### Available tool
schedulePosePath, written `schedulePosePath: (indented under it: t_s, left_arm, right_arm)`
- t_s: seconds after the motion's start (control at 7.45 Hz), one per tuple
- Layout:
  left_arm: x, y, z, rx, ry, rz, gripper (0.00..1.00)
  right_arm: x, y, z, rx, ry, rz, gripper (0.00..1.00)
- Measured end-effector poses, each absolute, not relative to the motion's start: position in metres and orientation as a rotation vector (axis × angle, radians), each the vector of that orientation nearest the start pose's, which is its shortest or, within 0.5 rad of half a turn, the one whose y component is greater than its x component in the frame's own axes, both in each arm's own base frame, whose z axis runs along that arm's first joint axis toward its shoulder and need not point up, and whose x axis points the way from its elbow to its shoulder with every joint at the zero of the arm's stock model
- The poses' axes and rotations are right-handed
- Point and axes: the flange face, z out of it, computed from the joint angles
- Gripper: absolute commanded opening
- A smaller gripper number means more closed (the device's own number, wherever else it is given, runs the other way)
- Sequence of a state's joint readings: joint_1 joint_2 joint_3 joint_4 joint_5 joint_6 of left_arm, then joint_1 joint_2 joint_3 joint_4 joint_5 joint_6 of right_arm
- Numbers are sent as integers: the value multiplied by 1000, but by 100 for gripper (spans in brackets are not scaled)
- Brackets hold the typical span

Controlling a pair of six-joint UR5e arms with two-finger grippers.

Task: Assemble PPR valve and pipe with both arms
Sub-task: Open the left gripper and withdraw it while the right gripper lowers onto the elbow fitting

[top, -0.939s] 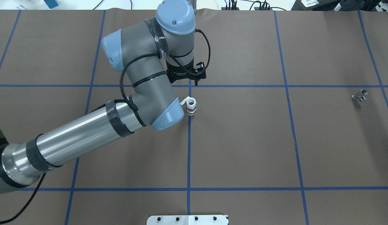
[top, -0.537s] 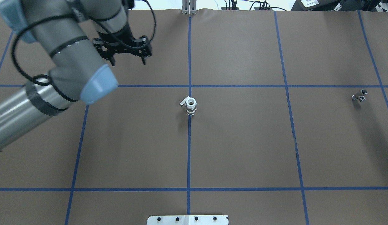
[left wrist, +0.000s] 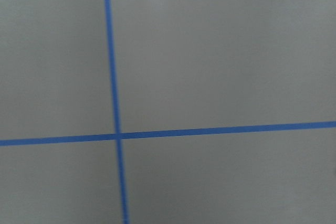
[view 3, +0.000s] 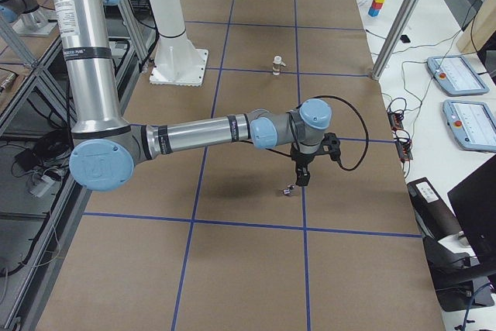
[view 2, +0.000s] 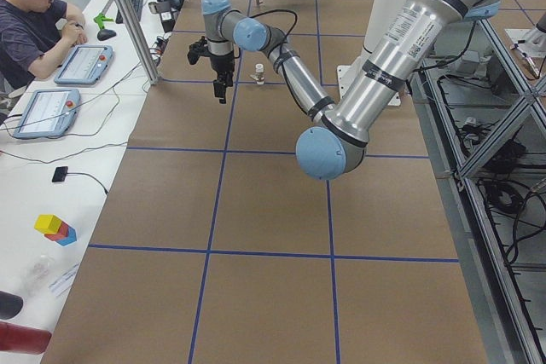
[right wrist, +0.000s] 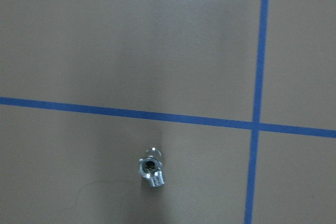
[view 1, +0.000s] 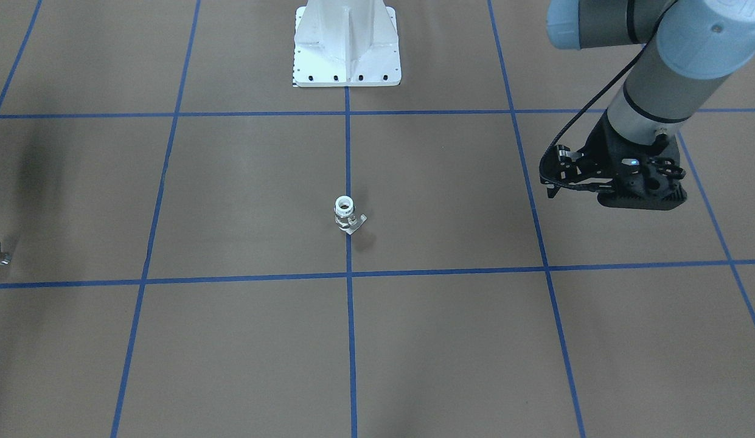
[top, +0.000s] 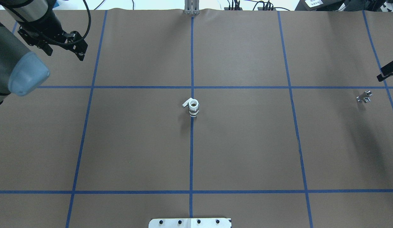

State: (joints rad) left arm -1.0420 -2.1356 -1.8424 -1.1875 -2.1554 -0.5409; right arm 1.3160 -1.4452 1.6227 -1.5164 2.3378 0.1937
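The PPR valve stands upright on the blue centre line, white end up and lever tab to the left; it also shows in the front view. The pipe, a small shiny stub, lies at the far right and appears in the right wrist view. My left gripper hangs open and holds nothing at the far left back, well away from the valve. Only a black piece of my right gripper shows at the right edge, just behind the pipe. It is open.
The white bolted pedestal stands at the robot's side of the table. Blue tape lines divide the brown surface. A metal post stands at the far edge. A person sits beside the table with tablets.
My left arm has swung from just behind the valve to the far left back corner. A piece of the right gripper has come in at the right edge near the pipe.
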Motion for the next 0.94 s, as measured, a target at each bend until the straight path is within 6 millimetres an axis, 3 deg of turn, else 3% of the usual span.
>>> schedulePosePath:
  t_s: [0.13, 0.54, 0.94]
  left_arm:
    - [240, -571, 267, 85, 715, 128, 100]
    - [240, -570, 269, 83, 714, 130, 100]
    - [240, -570, 269, 82, 714, 128, 100]
  right_arm:
    - [-92, -552, 566, 49, -798, -174, 100]
    - [-112, -555, 614, 124, -813, -240, 100]
    - [-143, -549, 629, 127, -784, -293, 100]
